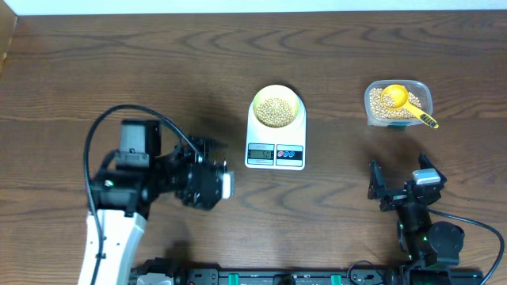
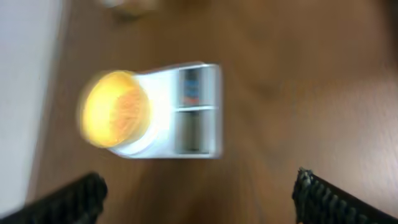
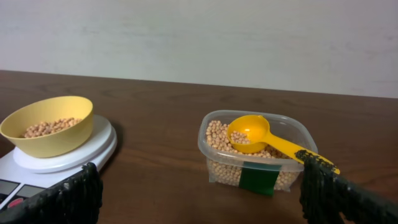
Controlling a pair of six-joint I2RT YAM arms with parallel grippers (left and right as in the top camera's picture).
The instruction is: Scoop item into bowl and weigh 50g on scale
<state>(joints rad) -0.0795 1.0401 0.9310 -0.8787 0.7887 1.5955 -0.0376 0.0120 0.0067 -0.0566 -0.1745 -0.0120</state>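
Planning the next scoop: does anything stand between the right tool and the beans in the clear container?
Nothing visible on the table before the right tool; only the scoop lies on the beans in the container.

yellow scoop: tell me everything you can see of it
The yellow scoop looks like glossy one-piece plastic, with a round, shallow cup and a long, straight, flat handle. It lies in the clear container, with its cup facing up on top of the beans and a few beans inside it. The handle slopes across the container's near-right rim and sticks out past it, above the table. Only the beans and the rim appear to touch it. The overhead view shows dark marks near the handle's end, too small to read.
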